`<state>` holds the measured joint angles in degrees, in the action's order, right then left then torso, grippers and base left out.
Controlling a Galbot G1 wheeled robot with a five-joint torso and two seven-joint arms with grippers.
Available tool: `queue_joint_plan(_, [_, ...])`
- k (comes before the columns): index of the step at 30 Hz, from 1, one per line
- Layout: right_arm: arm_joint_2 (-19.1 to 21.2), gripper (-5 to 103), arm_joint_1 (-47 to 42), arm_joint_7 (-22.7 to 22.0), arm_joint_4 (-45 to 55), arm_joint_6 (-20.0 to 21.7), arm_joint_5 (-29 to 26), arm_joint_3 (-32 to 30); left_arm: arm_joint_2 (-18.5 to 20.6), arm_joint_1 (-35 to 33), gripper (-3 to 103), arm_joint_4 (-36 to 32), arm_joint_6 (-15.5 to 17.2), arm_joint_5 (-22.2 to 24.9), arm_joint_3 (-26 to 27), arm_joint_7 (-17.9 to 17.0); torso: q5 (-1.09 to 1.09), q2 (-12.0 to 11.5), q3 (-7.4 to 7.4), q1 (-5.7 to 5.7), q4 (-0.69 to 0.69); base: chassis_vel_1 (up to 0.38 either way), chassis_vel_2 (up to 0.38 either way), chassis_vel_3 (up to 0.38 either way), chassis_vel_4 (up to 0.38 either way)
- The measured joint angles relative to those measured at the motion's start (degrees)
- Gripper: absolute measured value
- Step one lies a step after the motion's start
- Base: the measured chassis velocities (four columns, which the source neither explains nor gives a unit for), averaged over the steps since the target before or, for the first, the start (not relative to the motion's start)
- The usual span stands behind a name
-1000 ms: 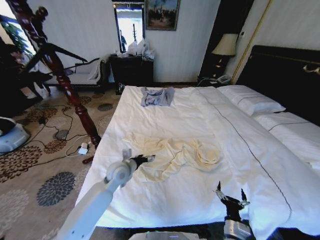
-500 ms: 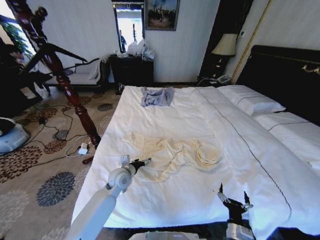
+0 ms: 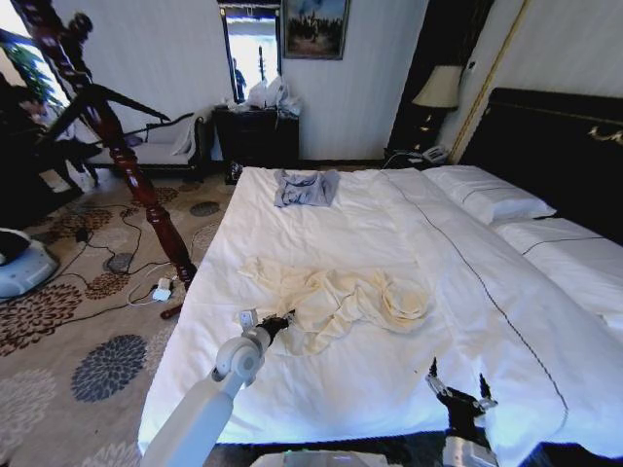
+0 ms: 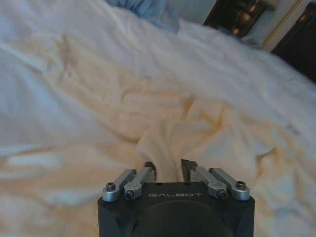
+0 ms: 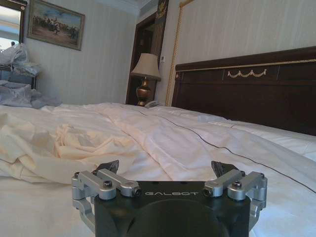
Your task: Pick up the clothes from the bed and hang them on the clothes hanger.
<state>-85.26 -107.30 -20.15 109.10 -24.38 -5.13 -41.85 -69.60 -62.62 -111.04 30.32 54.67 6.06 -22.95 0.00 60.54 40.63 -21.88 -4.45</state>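
The bed (image 3: 370,224) carries the clothes (image 3: 341,304), crumpled mid-duvet. My left gripper (image 3: 281,320) is at their near edge; my wrist camera shows its fingers (image 4: 149,170) pinching a fold. My right gripper (image 3: 458,386) hovers spread at the bed's near side.

Bed (image 3: 389,224): wide, white duvet, two white pillows by a dark headboard on the right.
Clothes (image 3: 336,304): cream garment, crumpled, lying mid-bed, one sleeve stretched toward the bed's left edge.
Grey-blue garment (image 3: 306,187): folded, at the far end of the bed, well apart from the cream one.
Left gripper (image 3: 280,322): low over the duvet, at the cream garment's near-left edge; finger state unclear.
Right gripper (image 3: 458,391): at the near edge of the bed, fingers spread, holding nothing.
Floor: patterned carpet (image 3: 58,321) left of the bed.
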Motion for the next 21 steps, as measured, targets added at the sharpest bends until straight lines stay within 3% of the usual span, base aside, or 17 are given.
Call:
queue_joint_plan(1, [-0.1, 100, 0.0, 0.0, 0.0, 0.0, 0.1, 0.0, 0.0, 0.3, 19, -0.9, -0.3, 1.0, 0.5, 0.3, 0.0, 0.0, 0.0, 0.0, 0.0, 0.0, 0.0, 0.0, 0.0])
queue_joint_plan(3, [-0.2, 100, 0.0, 0.0, 0.0, 0.0, 0.1, 0.0, 0.0, 0.5, 19, -1.8, -0.6, 1.8, 0.9, 0.6, 0.0, 0.0, 0.0, 0.0, 0.0, 0.0, 0.0, 0.0, 0.0])
queue_joint_plan(7, [-0.4, 100, -0.2, -0.3, 0.0, -0.1, 0.4, 0.0, -0.1, 2.0, 1, -4.4, -2.2, 5.0, 3.1, 2.3, 0.0, 0.0, 0.0, 0.0, 0.0, 0.0, 0.0, 0.0, 0.0])
queue_joint_plan(14, [-0.3, 100, -0.6, -0.4, 0.6, -0.1, 0.6, -0.2, 0.2, 8.0, 0, -5.1, -3.5, 11.2, 9.0, 4.2, -0.01, 0.0, 0.0, 0.0, 0.0, 0.0, 0.0, 0.0, 0.0])
queue_joint_plan(21, [-0.5, 100, -0.9, -0.5, 0.9, -0.1, 1.0, -0.2, 5.5, 17.3, 0, -2.9, -3.3, 19.0, 15.9, 4.2, -0.01, 0.0, 0.01, 0.0, 0.01, 0.0, 0.0, 0.0, 0.0])
